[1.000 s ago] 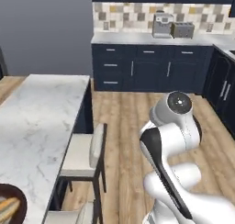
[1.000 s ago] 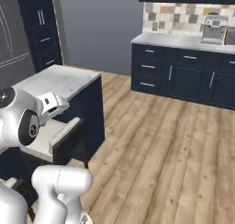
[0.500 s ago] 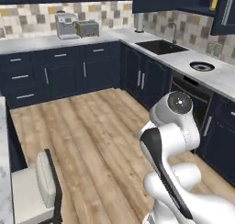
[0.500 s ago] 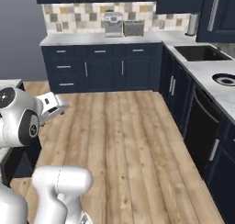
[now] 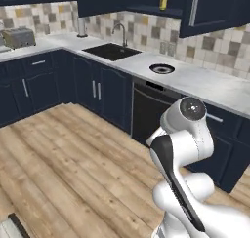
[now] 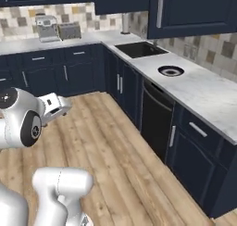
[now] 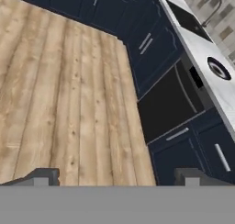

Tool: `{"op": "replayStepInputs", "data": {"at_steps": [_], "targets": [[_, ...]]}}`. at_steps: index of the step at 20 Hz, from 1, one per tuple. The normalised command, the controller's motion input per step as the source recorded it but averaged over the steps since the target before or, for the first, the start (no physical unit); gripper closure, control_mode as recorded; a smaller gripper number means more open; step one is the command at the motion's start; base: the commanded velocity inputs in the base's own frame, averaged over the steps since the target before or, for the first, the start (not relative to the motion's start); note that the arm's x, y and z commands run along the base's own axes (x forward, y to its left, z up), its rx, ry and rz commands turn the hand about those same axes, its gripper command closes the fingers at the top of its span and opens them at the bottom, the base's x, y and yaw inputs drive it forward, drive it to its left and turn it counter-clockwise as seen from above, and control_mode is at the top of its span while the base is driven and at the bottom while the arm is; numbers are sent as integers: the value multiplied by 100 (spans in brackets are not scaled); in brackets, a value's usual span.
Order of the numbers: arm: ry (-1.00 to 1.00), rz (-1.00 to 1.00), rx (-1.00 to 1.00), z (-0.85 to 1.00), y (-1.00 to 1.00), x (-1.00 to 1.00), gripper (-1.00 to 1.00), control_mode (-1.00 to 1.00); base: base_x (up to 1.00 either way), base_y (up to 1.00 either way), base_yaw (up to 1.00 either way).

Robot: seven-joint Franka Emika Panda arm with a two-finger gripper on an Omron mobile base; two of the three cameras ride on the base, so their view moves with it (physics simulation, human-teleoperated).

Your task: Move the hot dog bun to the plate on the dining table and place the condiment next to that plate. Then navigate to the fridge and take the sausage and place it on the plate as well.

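Hand view: gripper (image 7: 117,177) fully spread, fingertips (image 7: 43,176) far apart, nothing between them, above wooden floor (image 7: 64,94). Left base view: arm (image 5: 183,149) folded before navy cabinets (image 5: 97,88), sink (image 5: 111,50) in marble counter (image 5: 195,81), toaster (image 5: 18,36) far left; yellow condiment on the open shelf above the counter

Lighting is even and diffuse throughout, with no single visible source. The pale wooden plank floor (image 5: 58,159) reads bright and carries no hard cast shadows. The white marble bench (image 6: 194,88) along the wall shows mild washout, without sharp glare. The dark navy cabinet fronts (image 5: 105,93) sit deep in tone, detail low. All three views are soft and blocky, edges slightly smeared. No edge distortion is evident. The white robot arm (image 5: 183,149) shows gentle shading only.
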Motion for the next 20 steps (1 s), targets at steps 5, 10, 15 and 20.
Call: {"op": "replayStepInputs", "data": {"at_steps": [5,10,15,20], "targets": [[0,0,0,0,0,0,-100,100,89,43,-35],[0,0,0,0,0,0,-100,100,99,42,-26],[0,0,0,0,0,0,-100,100,100,24,-24],[0,0,0,0,0,0,-100,100,100,8,-6]]}}
